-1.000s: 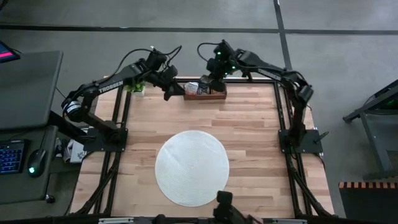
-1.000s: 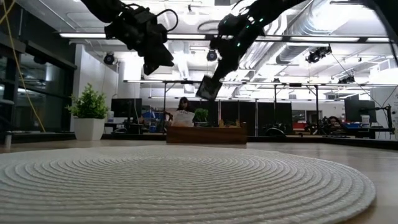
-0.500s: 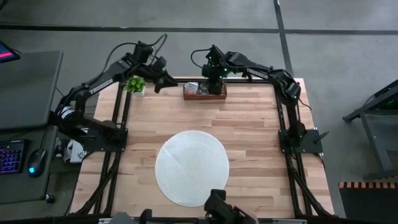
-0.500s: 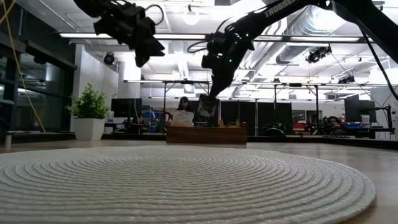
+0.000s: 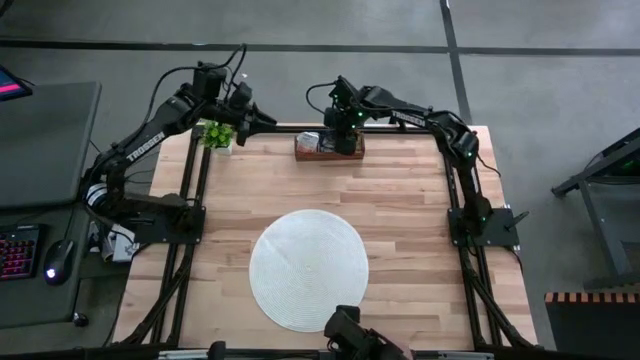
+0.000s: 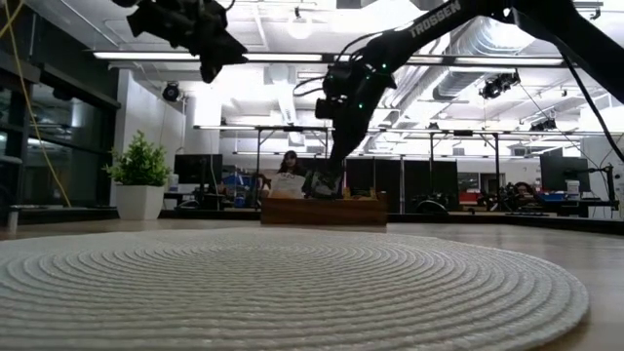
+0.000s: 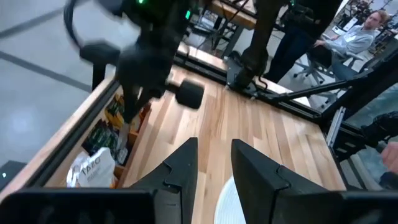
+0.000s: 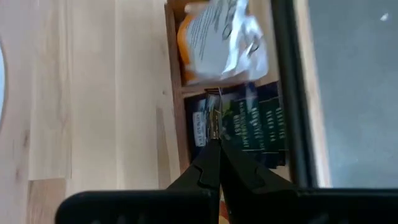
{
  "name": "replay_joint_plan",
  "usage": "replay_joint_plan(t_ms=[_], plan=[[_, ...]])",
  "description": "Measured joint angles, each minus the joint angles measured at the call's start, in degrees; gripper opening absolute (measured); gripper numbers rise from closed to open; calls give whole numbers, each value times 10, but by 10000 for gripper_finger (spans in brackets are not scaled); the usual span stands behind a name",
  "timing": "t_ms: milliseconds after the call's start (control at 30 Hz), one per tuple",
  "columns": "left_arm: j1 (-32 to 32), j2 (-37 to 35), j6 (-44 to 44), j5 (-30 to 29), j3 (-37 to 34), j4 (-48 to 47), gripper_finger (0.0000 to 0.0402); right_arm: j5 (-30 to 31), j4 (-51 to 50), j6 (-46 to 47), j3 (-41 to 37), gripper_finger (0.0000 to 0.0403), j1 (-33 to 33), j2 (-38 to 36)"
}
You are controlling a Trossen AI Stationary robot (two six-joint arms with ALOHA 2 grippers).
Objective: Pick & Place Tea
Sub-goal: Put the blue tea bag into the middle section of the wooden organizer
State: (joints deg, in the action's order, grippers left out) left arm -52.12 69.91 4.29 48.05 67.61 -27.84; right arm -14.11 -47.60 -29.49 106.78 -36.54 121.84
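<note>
Right wrist view: right hand (image 8: 214, 144) closed on a black sachet (image 8: 239, 127) over the tray (image 8: 176, 106). Left hand (image 7: 214, 163) part-open, empty. Mat (image 5: 308, 269) bare; placement incomplete.

A robotics lab: exposed ceiling ducts (image 6: 507, 39), rows of workbenches (image 6: 468, 200), and a seated person (image 7: 357, 34).

In the high view the right arm covers most of the wooden tray (image 5: 330, 146) at the table's far edge – its sachets are too small to tell apart; in the right wrist view the white sachet (image 8: 221, 38) is blurred and cut off – its print unreadable
</note>
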Motion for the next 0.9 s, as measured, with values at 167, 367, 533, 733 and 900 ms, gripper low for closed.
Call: replay_joint_plan(t_ms=[167,367,533,733,900], plan=[[0,-12,-8,0,0,10,96,-4,-3,3,0,0,7,22],[0,-20,-15,0,0,8,96,-1,-11,8,0,0,12,39],[0,-19,-16,3,0,7,96,13,-8,9,0,0,13,39],[0,-19,-17,4,0,7,96,34,-9,9,4,6,13,39],[0,-19,-18,4,0,7,96,34,-13,9,20,8,13,39]])
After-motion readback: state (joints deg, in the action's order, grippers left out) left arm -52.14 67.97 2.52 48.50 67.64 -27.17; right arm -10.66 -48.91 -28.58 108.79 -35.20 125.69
